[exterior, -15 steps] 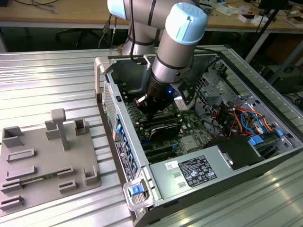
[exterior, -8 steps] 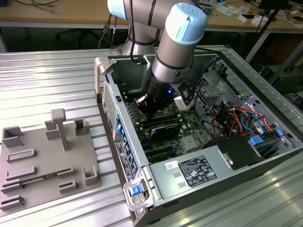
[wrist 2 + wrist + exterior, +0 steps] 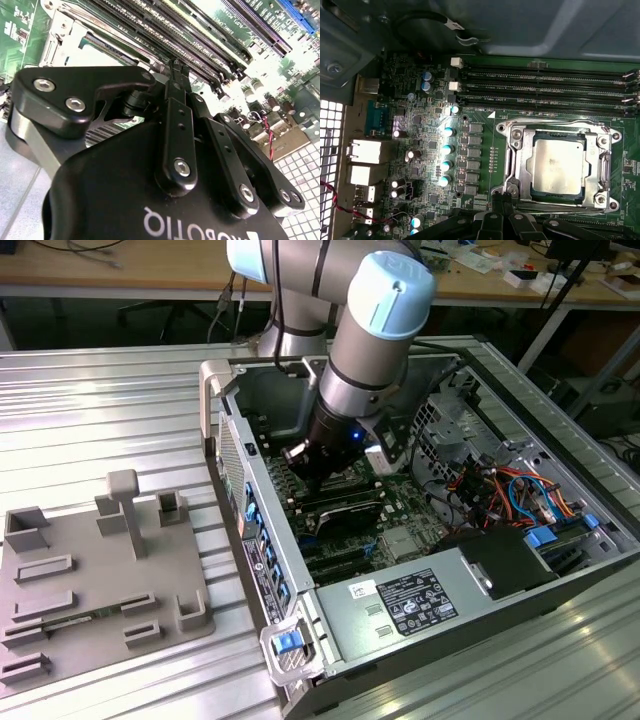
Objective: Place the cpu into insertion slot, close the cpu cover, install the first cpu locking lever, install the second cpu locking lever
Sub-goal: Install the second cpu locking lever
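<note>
The arm [image 3: 340, 360] reaches down into the open PC case [image 3: 420, 540], which lies on its side on a ribbed metal table [image 3: 100, 410]. The gripper [image 3: 312, 480] sits low over the motherboard [image 3: 400, 530], approx. center of the case in the exterior view. A grey fixture tray [image 3: 90, 580] lies on the table at about 9 o'clock from the case, well apart from the gripper.

In the first wrist view the cpu [image 3: 558, 166] sits flat in the insertion slot [image 3: 559, 132], silver top face up, square w/ the socket. The cpu cover [image 3: 520, 162] is down around it: the silver frame lies flat and the chip shows thru its window. Long black memory slots [image 3: 545, 85] run at 12 o'clock from the socket; a column of capacitors [image 3: 446, 155] stands at 9 o'clock. The gripper's black fingertips [image 3: 504, 207] come in at approx. 7 o'clock of the socket, just beside the frame's corner; can't tell if they touch it.

In the second wrist view the fingers [image 3: 175, 85] look pressed together at the tips w/ nothing between them, prob. closed, tho the angle is poor. The tips point at the board near the memory slots [image 3: 190, 40], w/ the socket's metal frame [image 3: 65, 35] at about 10 o'clock from them. Whether the locking levers are latched, can't tell.
</note>
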You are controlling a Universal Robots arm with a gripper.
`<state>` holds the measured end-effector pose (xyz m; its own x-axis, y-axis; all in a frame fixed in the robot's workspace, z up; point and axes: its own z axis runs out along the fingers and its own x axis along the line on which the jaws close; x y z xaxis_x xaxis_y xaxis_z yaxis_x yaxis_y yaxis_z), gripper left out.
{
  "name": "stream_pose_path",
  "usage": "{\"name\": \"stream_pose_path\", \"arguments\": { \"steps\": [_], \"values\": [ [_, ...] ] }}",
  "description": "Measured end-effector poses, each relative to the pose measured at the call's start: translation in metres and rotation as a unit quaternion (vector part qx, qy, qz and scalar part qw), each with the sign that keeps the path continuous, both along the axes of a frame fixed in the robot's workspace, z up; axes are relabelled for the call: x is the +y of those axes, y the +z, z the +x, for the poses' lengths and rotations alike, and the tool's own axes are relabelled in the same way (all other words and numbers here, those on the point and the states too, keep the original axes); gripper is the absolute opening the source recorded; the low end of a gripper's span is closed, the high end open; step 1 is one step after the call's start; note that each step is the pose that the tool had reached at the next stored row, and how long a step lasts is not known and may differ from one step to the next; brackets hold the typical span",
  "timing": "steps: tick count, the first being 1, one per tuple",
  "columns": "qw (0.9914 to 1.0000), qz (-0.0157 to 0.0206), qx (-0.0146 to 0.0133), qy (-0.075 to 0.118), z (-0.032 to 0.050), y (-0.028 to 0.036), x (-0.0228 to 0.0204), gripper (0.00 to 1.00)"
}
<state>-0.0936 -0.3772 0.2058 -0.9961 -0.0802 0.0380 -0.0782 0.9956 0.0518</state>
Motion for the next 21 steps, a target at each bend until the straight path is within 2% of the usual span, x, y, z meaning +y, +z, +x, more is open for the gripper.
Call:
{"name": "stream_pose_path", "arguments": {
  "steps": [6,8,16,21],
  "values": [
    [1.00000,0.0008,0.0000,0.000,0.0001,-0.0015,0.0029,0.11],
    [1.00000,0.0029,-0.0001,0.000,0.0000,-0.0035,0.0047,0.11],
    [1.00000,0.0017,0.0000,0.000,-0.0001,-0.0046,0.0059,0.11],
    [1.00000,-0.0011,-0.0002,0.000,0.0000,-0.0048,0.0049,0.11]
  ]
}}
